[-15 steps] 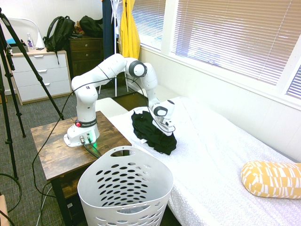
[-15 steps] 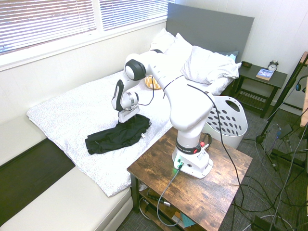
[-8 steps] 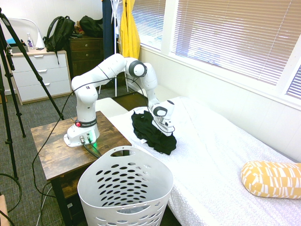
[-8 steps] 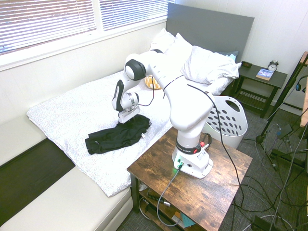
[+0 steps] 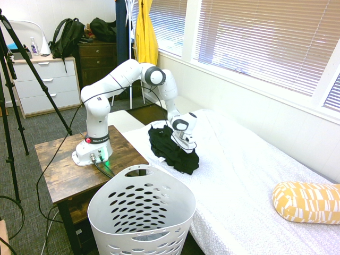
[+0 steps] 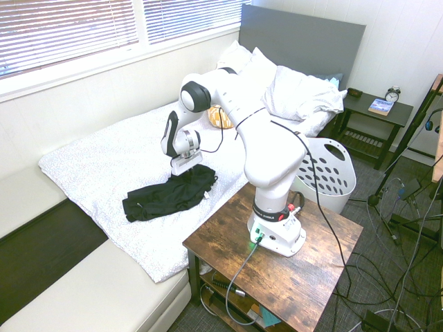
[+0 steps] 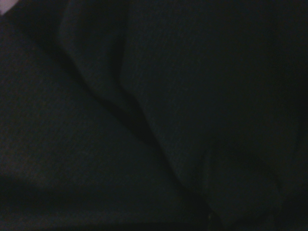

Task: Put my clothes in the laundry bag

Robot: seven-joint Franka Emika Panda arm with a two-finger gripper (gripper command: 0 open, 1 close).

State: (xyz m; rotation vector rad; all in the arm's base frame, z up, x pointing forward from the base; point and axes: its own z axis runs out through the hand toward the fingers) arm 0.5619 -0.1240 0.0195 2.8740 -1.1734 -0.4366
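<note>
The black clothes (image 5: 166, 147) lie bundled on the white bed (image 5: 249, 175), near the edge that faces the wooden table. My gripper (image 5: 187, 147) is pressed down into the bundle's end nearest the window; its fingertips are buried in the fabric. From the other side, the gripper (image 6: 187, 170) sits on the right end of the clothes (image 6: 160, 198). Dark folded cloth (image 7: 144, 115) fills the wrist view. The white laundry basket (image 5: 141, 212) with oval holes stands on the floor beside the bed, in front of the table; the basket (image 6: 333, 169) looks empty.
The wooden side table (image 5: 56, 172) carries the arm's base. A yellow patterned pillow (image 5: 307, 201) lies further along the bed. White pillows (image 6: 294, 93) are piled at the headboard. A yellow garment (image 5: 146, 37) hangs by the window, near a dresser (image 5: 48, 82).
The wrist has lifted very slightly and the elbow has shifted a little. The clothes stay on the bed in nearly the same shape.
</note>
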